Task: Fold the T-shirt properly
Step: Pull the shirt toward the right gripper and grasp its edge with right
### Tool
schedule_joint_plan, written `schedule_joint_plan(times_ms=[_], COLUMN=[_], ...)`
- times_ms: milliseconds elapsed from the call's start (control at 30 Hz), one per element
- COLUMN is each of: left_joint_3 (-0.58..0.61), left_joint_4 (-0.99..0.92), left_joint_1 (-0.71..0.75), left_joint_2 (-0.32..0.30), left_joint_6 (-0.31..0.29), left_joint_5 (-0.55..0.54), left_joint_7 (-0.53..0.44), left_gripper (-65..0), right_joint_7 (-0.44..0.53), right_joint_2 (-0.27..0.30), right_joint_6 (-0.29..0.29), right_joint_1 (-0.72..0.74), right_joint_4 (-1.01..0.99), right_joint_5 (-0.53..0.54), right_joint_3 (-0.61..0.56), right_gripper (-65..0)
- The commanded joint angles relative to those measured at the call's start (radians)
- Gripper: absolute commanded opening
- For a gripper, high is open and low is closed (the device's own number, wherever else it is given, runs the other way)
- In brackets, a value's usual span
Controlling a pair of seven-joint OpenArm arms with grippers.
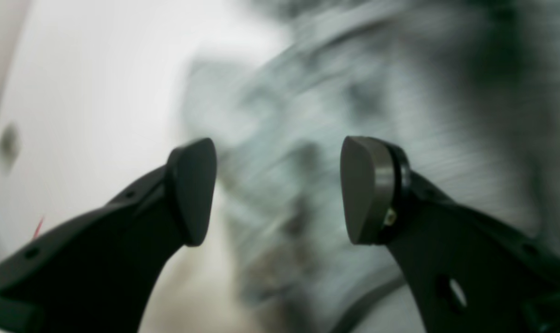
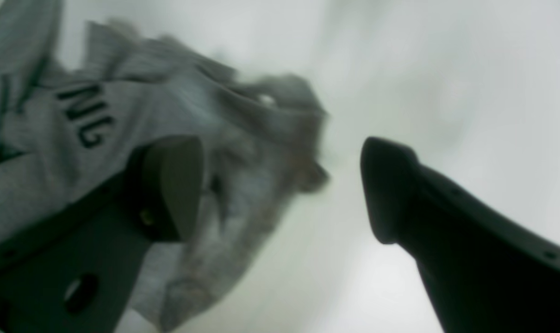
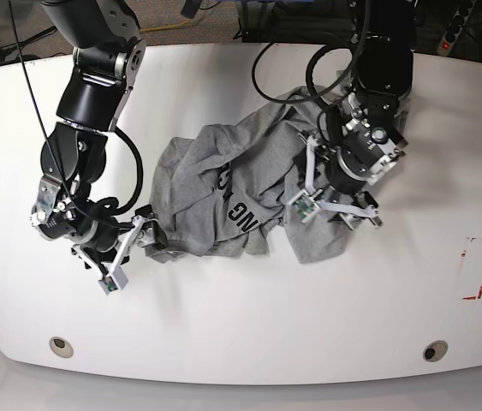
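The T-shirt (image 3: 236, 193) lies bunched in a crumpled heap at the centre of the white tabletop (image 3: 241, 334), nowhere near folded. Its long axis runs from about 8 o'clock up to 2 o'clock in the base view, black lettering showing near the middle.

The right gripper (image 3: 142, 235) sits at the heap's 8 o'clock end, fingers spread wide with nothing between them. In its wrist view the cloth (image 2: 122, 125) lies toward 10 o'clock, one finger (image 2: 178, 185) well above the grey fabric and the other (image 2: 386, 189) over bare tabletop.

The left gripper (image 1: 280, 189) is over the heap's 3 o'clock side, fingers wide apart and empty, though that view is badly blurred. The cloth (image 1: 308, 115) fills the space beyond them, toward 12 o'clock.

Both arms are at the shirt, one per end. Judging from this, the next move calls for spreading the heap flat along that axis before any fold can start.
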Motion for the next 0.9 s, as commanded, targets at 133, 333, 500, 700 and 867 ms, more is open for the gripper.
schedule_joint_plan(times_ms=[133,333,500,700,867], left_joint_3=[-0.115,-0.204,-0.279,-0.331,-0.342], left_joint_4=[0.028,0.028,0.027,0.025,0.025], left_joint_1=[-0.011,0.028,0.03,0.044,0.053], left_joint_2=[0.0,-0.001,-0.001,-0.001,-0.001], left_joint_6=[0.005,0.005,0.005,0.005,0.005], left_joint_5=[-0.013,-0.013,-0.013,-0.013,-0.013], left_joint_7=[0.03,0.027,0.027,0.027,0.026], left_gripper=[-26.5,-26.5,-26.5,-26.5,-26.5], right_joint_7=[0.095,0.152,0.172,0.219,0.218], right_joint_2=[0.002,0.031,0.034,0.035,0.028], right_joint_6=[0.004,0.004,0.004,0.004,0.004], right_joint_1=[0.061,0.071,0.084,0.098,0.098], right_joint_4=[-0.124,-0.181,-0.253,-0.327,-0.325], right_joint_5=[0.003,0.003,0.005,0.005,0.011], right_joint_3=[-0.018,-0.021,-0.023,-0.023,-0.03], right_gripper=[-14.1,-14.1,-14.1,-14.1,-14.7])
